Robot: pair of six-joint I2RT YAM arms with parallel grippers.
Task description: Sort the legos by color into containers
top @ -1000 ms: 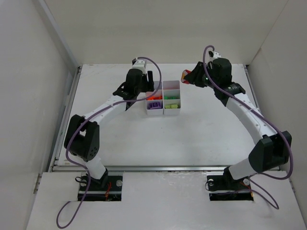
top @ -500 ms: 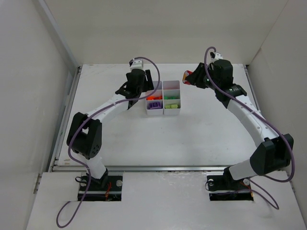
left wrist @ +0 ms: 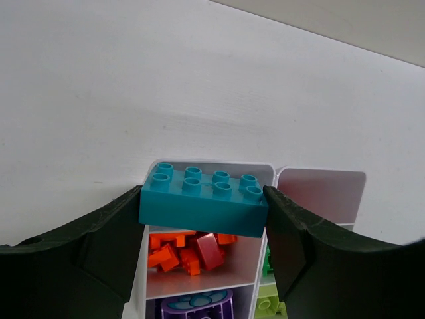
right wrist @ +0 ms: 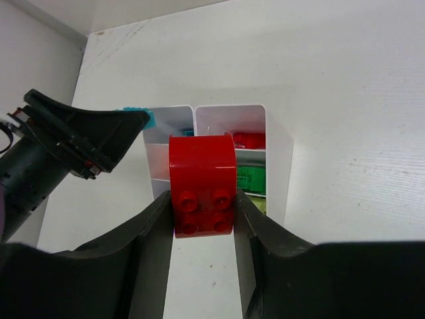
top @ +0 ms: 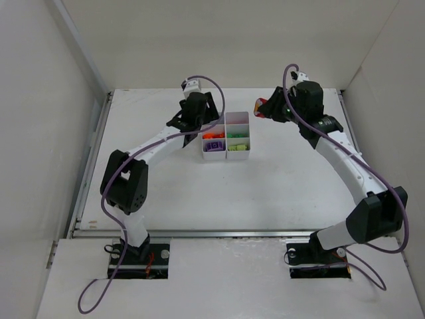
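The white six-compartment tray (top: 247, 157) stands mid-table, the containers for the legos. My left gripper (top: 207, 121) hovers over its far left compartment, shut on a teal eight-stud brick (left wrist: 202, 199) held lengthwise between the fingers (left wrist: 106, 246). Below the brick lie orange legos (left wrist: 186, 251) and a purple piece (left wrist: 196, 304). My right gripper (top: 261, 107) hangs just beyond the tray's far right corner, shut on a red round-backed brick (right wrist: 201, 179). Red legos (right wrist: 249, 139) and dark green ones (right wrist: 249, 176) lie in the right column, lime ones (top: 238, 147) nearest the arms.
White walls enclose the table on the left, back and right. The left arm's black wrist (right wrist: 60, 143) shows beside the tray (right wrist: 279, 159) in the right wrist view. Purple cables loop over both arms.
The left arm has swung a little to the right, keeping the teal brick over the tray's far left compartment. The right gripper has barely shifted. Both grips are unchanged.
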